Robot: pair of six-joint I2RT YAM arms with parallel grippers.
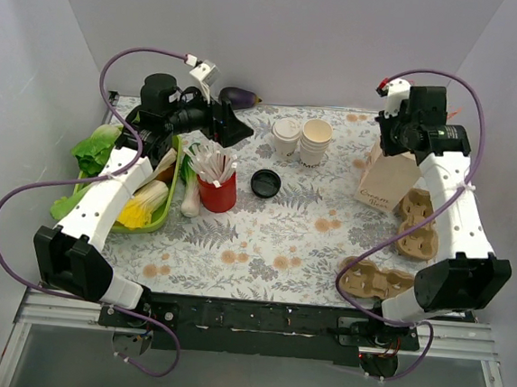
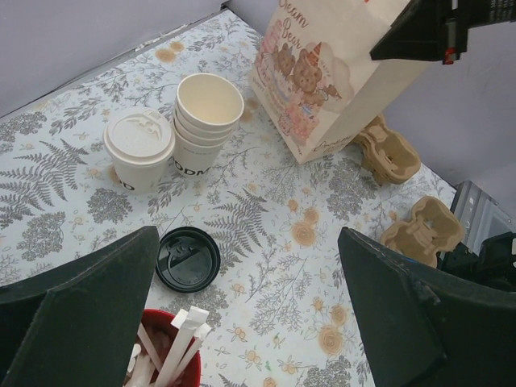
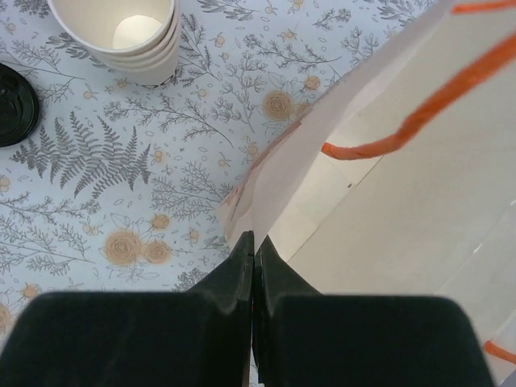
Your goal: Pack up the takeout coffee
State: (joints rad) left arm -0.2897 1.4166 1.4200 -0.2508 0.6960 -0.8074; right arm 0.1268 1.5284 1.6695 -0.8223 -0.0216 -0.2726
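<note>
The takeout coffee (image 1: 286,135), a cream cup with a white lid, stands at the back middle of the table; the left wrist view shows it too (image 2: 139,147). A cream paper bag (image 1: 388,179) stands open at the right, also seen in the left wrist view (image 2: 330,76). My right gripper (image 3: 255,242) is shut on the bag's top edge (image 3: 266,193), above the bag (image 1: 399,138). My left gripper (image 1: 232,128) is open and empty, up above the table left of the coffee.
A stack of lidless cups (image 1: 315,142) stands right of the coffee. A flat black lid (image 1: 266,182) lies in the middle. A red cup of wrapped straws (image 1: 216,188) stands at the left, beside a green tray (image 1: 162,210) of vegetables. Cardboard cup carriers (image 1: 419,226) lie at the right.
</note>
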